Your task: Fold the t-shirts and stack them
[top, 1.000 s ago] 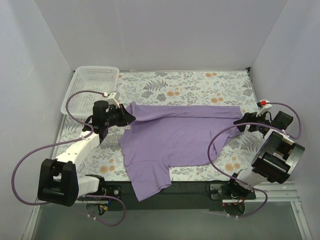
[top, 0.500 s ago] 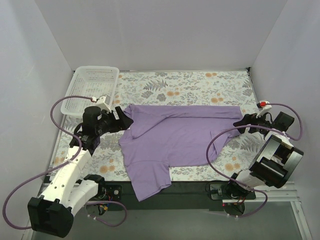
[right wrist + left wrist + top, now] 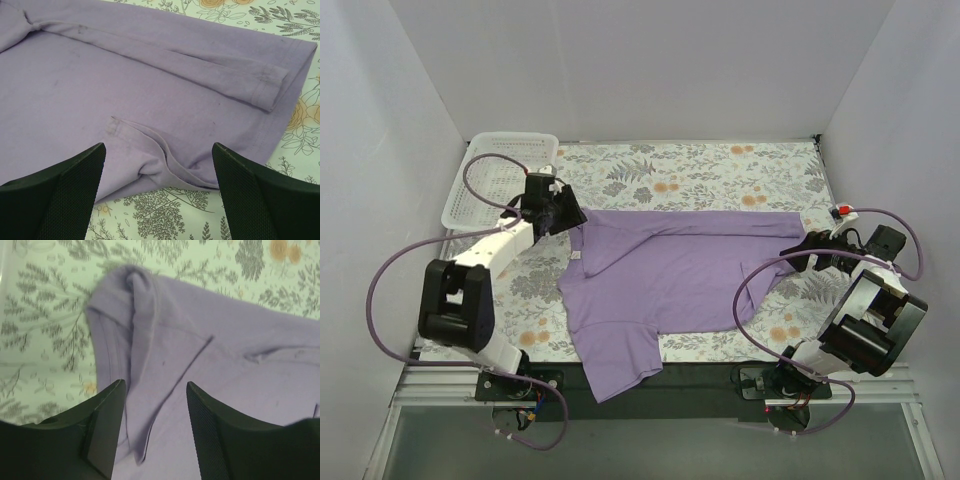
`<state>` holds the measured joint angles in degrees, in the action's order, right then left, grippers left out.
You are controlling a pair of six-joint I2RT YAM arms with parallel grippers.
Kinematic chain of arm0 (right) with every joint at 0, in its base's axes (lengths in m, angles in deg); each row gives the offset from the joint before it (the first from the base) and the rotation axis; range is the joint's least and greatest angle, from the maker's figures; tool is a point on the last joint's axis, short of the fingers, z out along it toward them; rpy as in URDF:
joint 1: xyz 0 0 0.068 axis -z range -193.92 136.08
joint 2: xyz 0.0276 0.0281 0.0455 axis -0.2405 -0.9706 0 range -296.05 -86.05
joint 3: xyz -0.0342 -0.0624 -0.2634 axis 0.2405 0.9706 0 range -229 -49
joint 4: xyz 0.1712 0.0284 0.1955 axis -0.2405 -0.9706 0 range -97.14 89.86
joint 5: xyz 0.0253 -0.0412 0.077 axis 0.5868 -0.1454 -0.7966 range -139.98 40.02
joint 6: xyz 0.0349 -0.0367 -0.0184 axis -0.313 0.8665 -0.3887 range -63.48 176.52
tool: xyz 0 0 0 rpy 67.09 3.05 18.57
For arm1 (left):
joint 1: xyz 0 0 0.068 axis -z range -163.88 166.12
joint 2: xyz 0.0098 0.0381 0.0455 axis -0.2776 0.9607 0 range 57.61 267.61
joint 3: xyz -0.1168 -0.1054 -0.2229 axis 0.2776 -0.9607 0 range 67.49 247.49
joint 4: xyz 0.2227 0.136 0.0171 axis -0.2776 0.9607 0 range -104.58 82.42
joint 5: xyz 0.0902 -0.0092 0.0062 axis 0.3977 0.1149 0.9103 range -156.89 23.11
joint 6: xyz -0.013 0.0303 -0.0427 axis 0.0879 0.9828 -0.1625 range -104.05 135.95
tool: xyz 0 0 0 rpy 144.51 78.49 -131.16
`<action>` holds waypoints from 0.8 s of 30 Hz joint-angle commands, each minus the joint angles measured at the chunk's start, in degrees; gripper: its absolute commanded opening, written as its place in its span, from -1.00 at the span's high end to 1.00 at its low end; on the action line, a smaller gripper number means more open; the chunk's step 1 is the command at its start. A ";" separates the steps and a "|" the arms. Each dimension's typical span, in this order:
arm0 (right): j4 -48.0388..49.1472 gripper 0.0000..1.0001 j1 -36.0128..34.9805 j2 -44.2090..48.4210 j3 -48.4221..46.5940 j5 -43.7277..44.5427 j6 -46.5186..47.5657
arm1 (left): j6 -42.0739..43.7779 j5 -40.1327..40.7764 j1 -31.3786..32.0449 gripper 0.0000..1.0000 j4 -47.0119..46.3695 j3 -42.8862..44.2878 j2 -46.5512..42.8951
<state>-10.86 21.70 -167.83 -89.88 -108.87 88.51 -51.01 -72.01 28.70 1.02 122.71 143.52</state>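
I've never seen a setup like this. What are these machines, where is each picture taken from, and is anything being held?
These are two robot arms bolted at the near edge of a table with a flowered cover. The wide picture comes from a fixed camera above and behind them. The other two come from a small camera on each wrist, so the dark shapes at the bottom are that arm's own fingers. A lavender t-shirt lies spread on the table, and a white lattice basket sits at the far left corner. The left gripper hovers over the shirt's left end, the right gripper by its right end. Both are open; neither holds anything.
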 commanded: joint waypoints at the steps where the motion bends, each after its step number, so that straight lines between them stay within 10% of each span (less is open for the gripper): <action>1: -2.11 -0.86 0.07 0.66 -1.13 -1.84 1.32 | -1.15 4.42 0.34 0.03 -2.50 6.47 6.17; 14: -2.99 -0.86 0.07 -0.66 -1.74 -2.37 1.94 | -0.80 8.38 2.01 0.23 2.51 21.68 22.63; 21: -3.52 -0.87 0.07 -0.66 -2.01 -2.45 2.38 | -0.89 10.39 2.10 1.00 4.27 23.62 24.93; 24: -3.87 -0.87 0.07 -0.49 -2.01 -2.80 2.64 | -1.86 12.50 1.84 1.00 4.36 22.48 22.65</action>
<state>-13.77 21.70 -168.20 -89.88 -109.79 89.95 -52.21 -63.18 30.62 4.69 144.74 170.01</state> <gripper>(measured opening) 0.935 0.016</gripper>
